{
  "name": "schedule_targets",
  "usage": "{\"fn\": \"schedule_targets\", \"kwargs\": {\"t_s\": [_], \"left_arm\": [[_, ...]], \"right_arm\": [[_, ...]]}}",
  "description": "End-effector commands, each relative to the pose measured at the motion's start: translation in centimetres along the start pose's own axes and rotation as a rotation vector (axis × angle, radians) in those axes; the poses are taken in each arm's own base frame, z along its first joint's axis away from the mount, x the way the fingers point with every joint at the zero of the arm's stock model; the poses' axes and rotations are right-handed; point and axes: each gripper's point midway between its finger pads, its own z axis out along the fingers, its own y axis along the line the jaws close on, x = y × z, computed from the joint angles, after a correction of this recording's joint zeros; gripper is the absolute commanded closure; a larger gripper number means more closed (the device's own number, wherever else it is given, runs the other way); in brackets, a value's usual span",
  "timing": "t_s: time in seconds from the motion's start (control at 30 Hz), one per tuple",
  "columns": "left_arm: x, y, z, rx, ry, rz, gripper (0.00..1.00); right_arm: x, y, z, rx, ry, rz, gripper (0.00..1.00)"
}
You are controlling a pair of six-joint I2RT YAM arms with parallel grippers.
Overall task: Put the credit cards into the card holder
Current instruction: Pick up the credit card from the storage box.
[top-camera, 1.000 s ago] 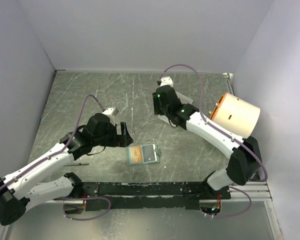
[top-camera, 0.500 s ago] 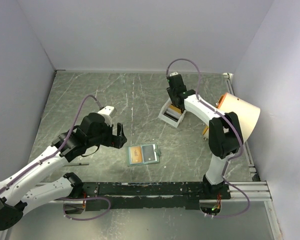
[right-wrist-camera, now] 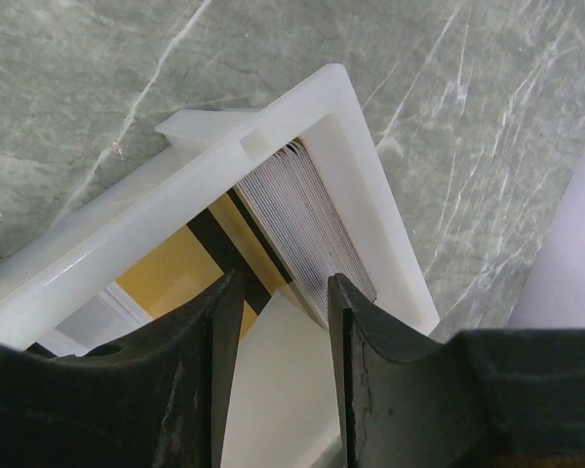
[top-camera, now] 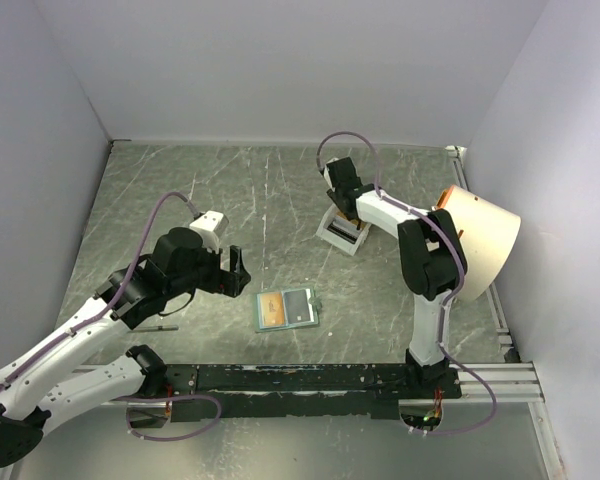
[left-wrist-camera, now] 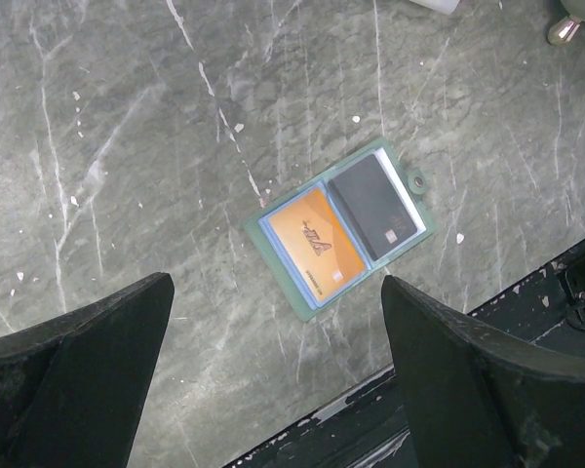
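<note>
Right gripper (right-wrist-camera: pixel 281 290) swung round over the far-right tray (right-wrist-camera: pixel 363 166)
Thin, stiff, slick cards (right-wrist-camera: pixel 297 219) stacked there, best pinched edgewise; holder (left-wrist-camera: pixel 416 183) open by the near edge; left gripper (left-wrist-camera: pixel 275 288) wide, right holds nothing

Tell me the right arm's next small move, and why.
Probably lower the right gripper into the white tray and close on one card from the stack standing on edge: its jaws stand partly apart right over those cards, and the card holder lies open.
</note>
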Motion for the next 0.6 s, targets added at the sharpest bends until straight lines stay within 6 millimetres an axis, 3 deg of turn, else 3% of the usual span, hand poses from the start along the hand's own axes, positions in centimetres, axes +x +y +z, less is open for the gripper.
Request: {"fn": "schedule_targets", "kwargs": {"t_s": [0.0,0.2,0.57], "left_arm": [[-0.4,0.1,-0.1,-0.009,-0.017,0.021,0.00],[-0.3,0.2,0.0,-0.013,-0.011,0.020,0.00],[-0.2,0.4,0.0,-0.021,-0.013,0.014,0.01]], "right_arm": [[-0.5,-0.8,1.1,0.045,-0.006,-0.033,0.60],[0.1,-1.0,1.9,0.090,0.019,-0.063,0.64],[-0.5,-2.3,1.1,0.142,-0.015,-0.071,0.73]]}}
